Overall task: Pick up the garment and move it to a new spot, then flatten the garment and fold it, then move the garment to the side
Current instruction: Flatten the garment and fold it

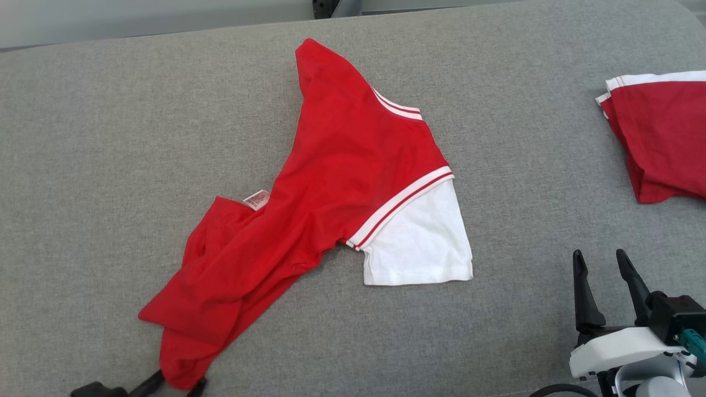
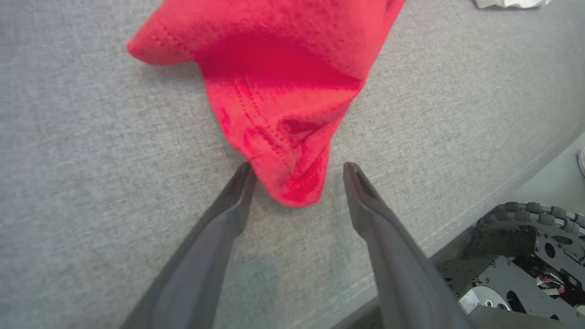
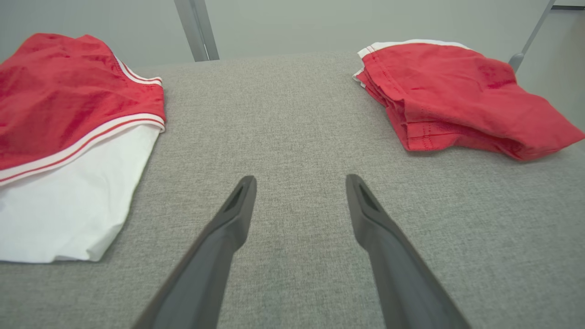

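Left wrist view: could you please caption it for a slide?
Open left pincer flanking a bunched corner of the red shirt on the grey table.

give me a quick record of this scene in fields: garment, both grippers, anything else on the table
surface: grey fabric-covered table
garment: red t-shirt with a white section, lying crumpled, neither flat nor folded
left gripper: open, fingers either side of the t-shirt's lower corner, not clamped
right gripper: open, over bare table, holding nothing
other item: folded red garment at the table's right, apart from the t-shirt
task stage: flattening and folding not yet done
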